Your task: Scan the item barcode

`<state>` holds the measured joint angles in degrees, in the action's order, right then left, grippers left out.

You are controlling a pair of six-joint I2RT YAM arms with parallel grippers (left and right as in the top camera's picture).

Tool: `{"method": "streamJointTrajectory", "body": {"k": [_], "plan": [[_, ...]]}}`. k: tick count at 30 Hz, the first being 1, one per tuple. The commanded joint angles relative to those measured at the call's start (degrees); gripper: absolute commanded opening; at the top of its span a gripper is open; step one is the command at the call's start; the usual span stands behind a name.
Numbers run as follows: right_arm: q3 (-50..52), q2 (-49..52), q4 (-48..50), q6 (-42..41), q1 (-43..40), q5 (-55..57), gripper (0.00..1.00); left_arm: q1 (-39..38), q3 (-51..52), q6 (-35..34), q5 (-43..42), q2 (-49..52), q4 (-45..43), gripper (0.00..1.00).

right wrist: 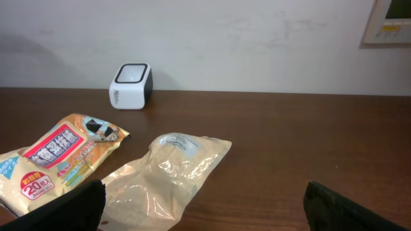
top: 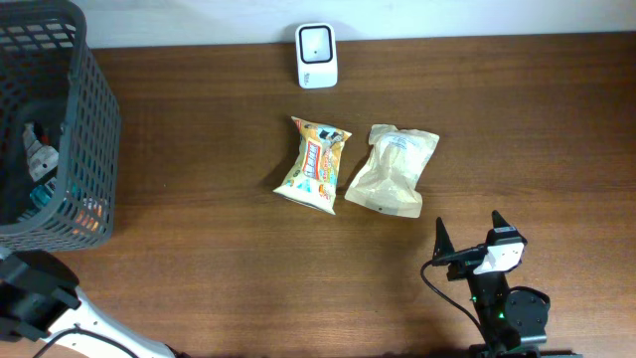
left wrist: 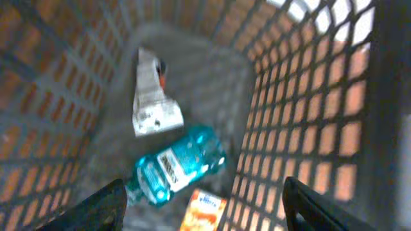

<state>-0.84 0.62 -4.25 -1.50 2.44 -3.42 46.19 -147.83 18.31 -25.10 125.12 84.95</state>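
Note:
The white barcode scanner stands at the table's back edge. Two items lie mid-table: a colourful snack packet and a beige pouch. My left gripper hangs open over the inside of the black mesh basket, holding nothing. Below it lie a teal bottle, a white pack and an orange box. My right gripper stands open near the front right, just short of the beige pouch, with nothing between its fingers.
The basket's mesh walls surround the items below the left gripper on all sides. The basket fills the table's far left. A pale wall runs behind the scanner.

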Motion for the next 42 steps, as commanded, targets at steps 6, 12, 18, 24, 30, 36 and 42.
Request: {"method": "streamJointTrajectory", "body": {"k": [6, 12, 18, 24, 30, 36, 42], "plan": [[0.52, -0.42, -0.02, -0.24, -0.26, 0.7, 0.98, -1.31, 9.38, 10.16, 7.85, -0.11, 0.72, 0.77], [0.52, -0.42, -0.02, -0.24, -0.26, 0.68, 0.98, -4.17, 10.73, 10.27, 9.94, -0.11, 2.27, 0.49], [0.52, -0.42, -0.02, -0.24, -0.26, 0.68, 0.98, -3.91, 10.73, -0.11, 21.05, -0.11, 4.98, 0.0], [0.52, -0.42, -0.02, -0.24, -0.26, 0.7, 0.98, -2.51, 10.62, -7.08, 24.33, -1.79, 6.47, 0.0], [0.52, -0.42, -0.02, -0.24, -0.26, 0.68, 0.98, -1.2, 10.62, -11.45, 24.22, -8.33, 6.36, 0.0], [0.52, -0.42, -0.02, -0.24, -0.26, 0.68, 0.98, 2.38, 10.69, -13.22, 25.14, -10.71, 9.73, 0.0], [0.52, -0.42, -0.02, -0.24, -0.26, 0.68, 0.98, 5.64, 10.93, -14.21, 24.46, -10.73, 11.78, 0.0]]}}
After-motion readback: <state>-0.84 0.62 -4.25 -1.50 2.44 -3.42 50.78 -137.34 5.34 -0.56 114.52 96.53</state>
